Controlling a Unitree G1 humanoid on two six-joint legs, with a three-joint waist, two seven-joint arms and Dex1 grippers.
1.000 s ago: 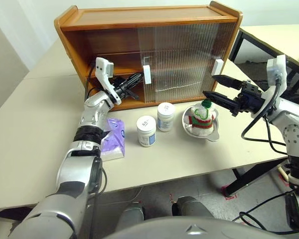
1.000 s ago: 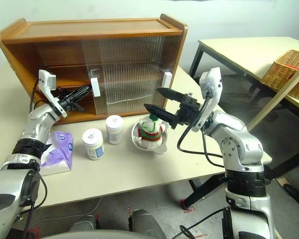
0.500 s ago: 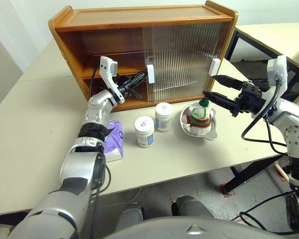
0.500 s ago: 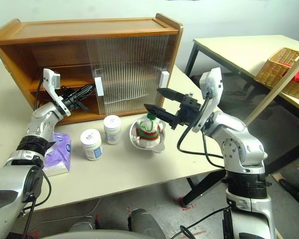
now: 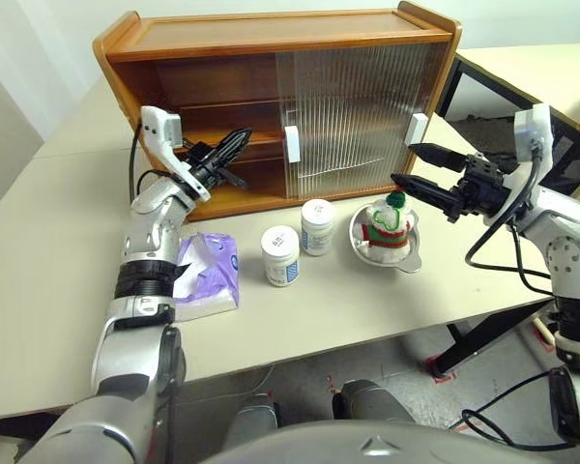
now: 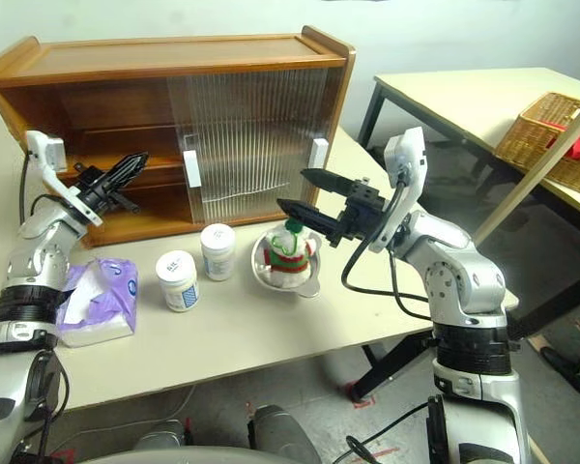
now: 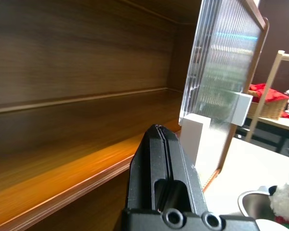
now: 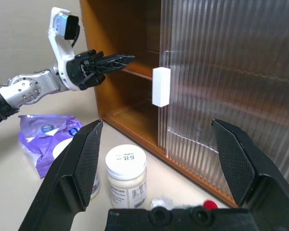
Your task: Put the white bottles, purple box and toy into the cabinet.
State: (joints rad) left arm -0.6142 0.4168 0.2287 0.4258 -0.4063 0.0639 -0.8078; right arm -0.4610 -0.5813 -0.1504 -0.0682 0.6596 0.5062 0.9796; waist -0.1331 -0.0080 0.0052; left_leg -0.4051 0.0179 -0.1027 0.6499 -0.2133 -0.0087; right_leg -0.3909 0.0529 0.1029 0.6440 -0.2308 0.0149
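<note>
The left gripper is being drawn back from the cabinet opening, fingers pressed together and empty. The right gripper is being held spread wide above the toy, while the white bottles and purple box are lying on the table

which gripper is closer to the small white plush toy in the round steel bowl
Right. The right gripper hangs open just above the small white plush toy. The left gripper, shut, is far off at the orange-brown wooden cabinet's open side.
</note>
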